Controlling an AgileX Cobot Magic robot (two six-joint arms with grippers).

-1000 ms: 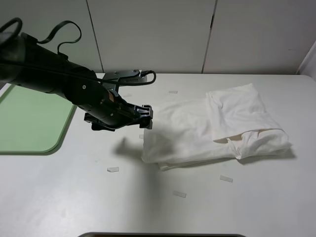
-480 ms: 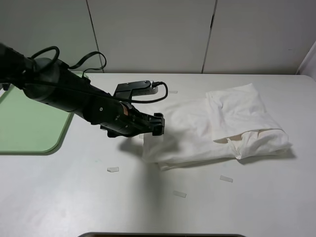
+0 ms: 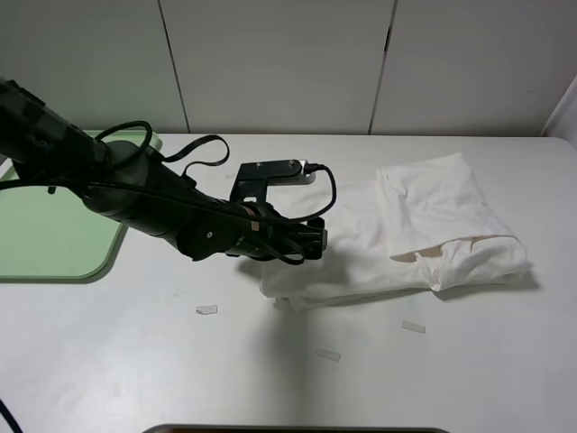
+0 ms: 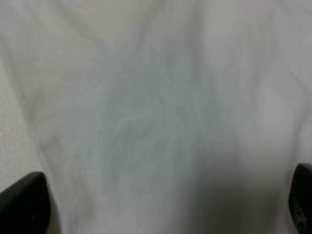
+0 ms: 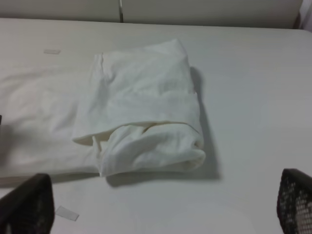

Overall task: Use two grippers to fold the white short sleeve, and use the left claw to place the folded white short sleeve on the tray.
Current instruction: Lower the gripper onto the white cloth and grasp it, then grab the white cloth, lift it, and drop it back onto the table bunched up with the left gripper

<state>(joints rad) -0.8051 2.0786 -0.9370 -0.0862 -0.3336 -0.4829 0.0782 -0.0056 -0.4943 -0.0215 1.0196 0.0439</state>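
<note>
Two claws stood spread, gripping nothing. The folded white short sleeve (image 3: 406, 225) lay beneath the fingers of the left claw (image 3: 315, 242) and ahead of the right claw (image 5: 158, 209); the tray (image 3: 45, 225) lay behind the left claw.

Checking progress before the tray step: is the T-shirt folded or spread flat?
Folded: the white T-shirt lies as a layered band, with its right end turned back on top.
</note>
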